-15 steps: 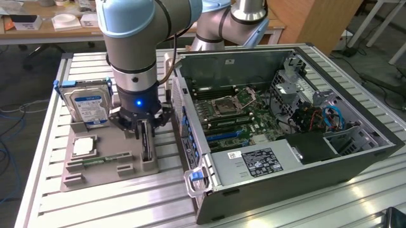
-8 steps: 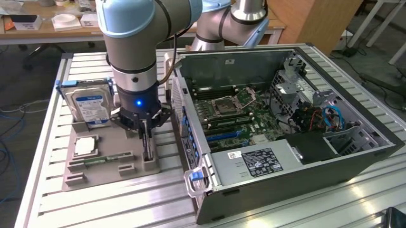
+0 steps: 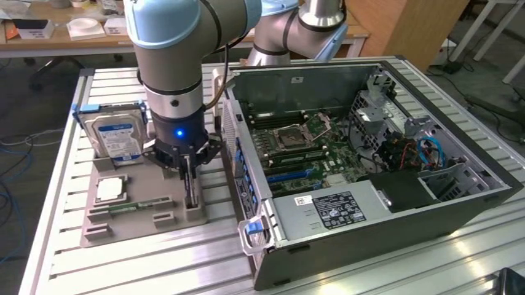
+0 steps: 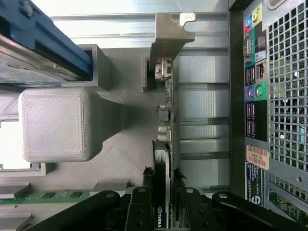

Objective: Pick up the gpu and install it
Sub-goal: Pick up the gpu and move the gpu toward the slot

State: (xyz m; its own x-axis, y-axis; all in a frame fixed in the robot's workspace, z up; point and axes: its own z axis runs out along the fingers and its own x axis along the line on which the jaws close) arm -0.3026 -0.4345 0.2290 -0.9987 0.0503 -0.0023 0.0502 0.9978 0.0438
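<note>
The gpu stands on edge in a slot of the grey holder tray, beside the open computer case. In the wrist view I see the gpu edge-on, with its silver end bracket at the far end. My gripper has come straight down over the card. My gripper has one black finger pressed against each face, and the card still sits in its slot.
On the same tray are a hard drive with a blue-white label, a CPU and a green memory stick. The case's rear port panel is close beside the card. The motherboard lies exposed inside the case.
</note>
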